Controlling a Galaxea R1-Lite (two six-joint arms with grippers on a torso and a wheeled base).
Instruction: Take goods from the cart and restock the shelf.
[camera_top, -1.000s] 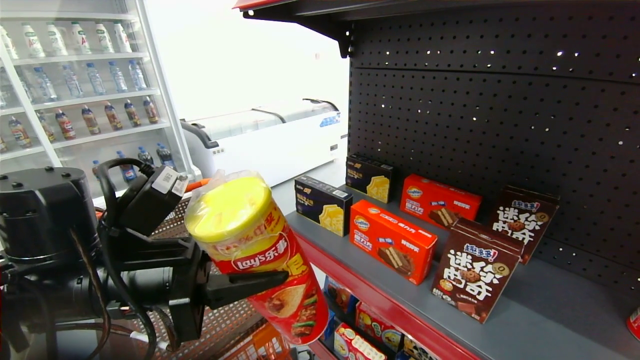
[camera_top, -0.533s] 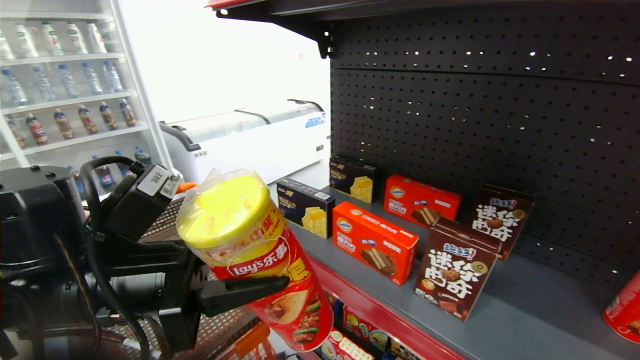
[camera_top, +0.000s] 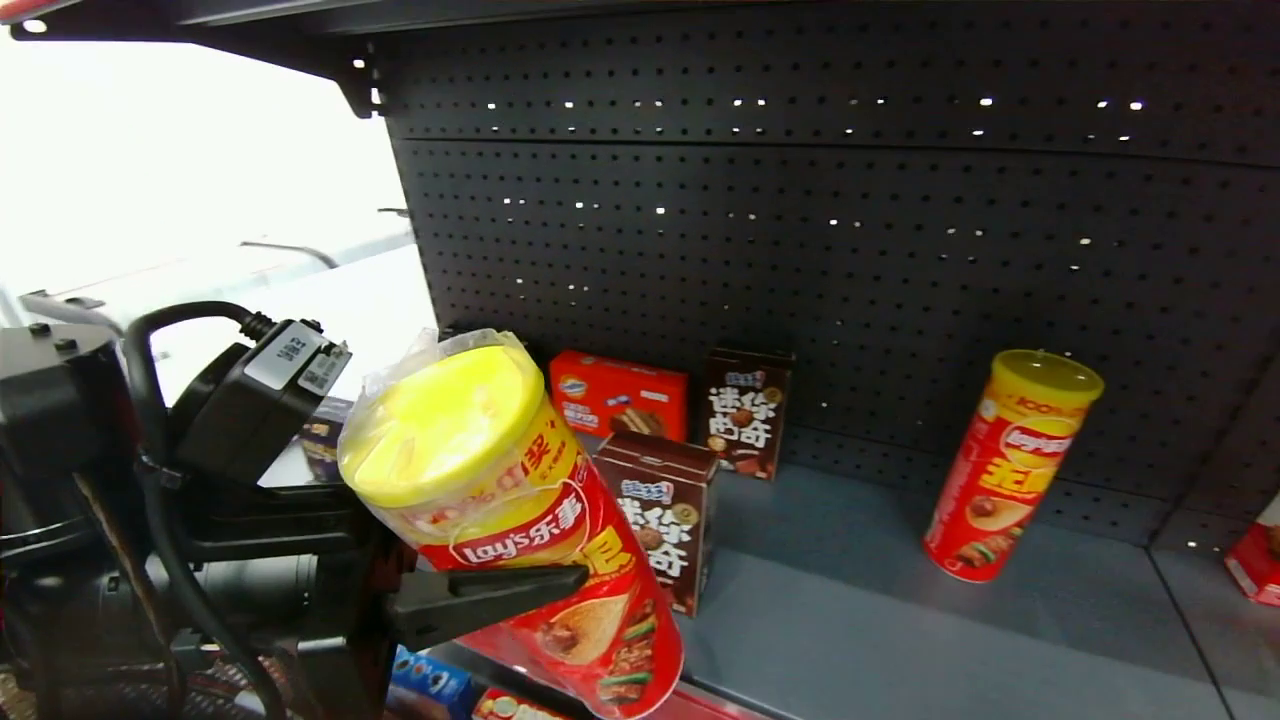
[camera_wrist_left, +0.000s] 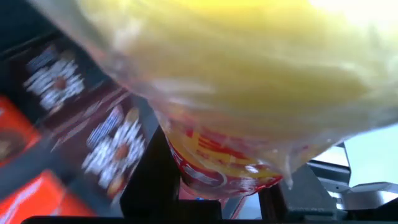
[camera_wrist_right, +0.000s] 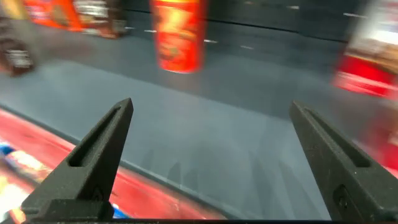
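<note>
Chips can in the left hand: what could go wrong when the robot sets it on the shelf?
1. The chips can sits tilted in the left hand; released like this, it may fall over and roll off the shelf.
2. The brown box stands close to it near the shelf's front, so moving in could knock the box down.
3. The standing can is tall and narrow; a bump may topple it.

A red tube of crisps (camera_top: 520, 520) with a yellow lid and clear plastic wrapped over its top is clamped between the fingers of the left gripper (camera_top: 540, 565). It is tilted, lid leaning back over the wrist and base hanging below the fingers. Ahead of the gripper lies the grey shelf (camera_top: 900, 620), where a matching tube (camera_top: 1005, 465) stands upright, well apart from the held one.
</note>
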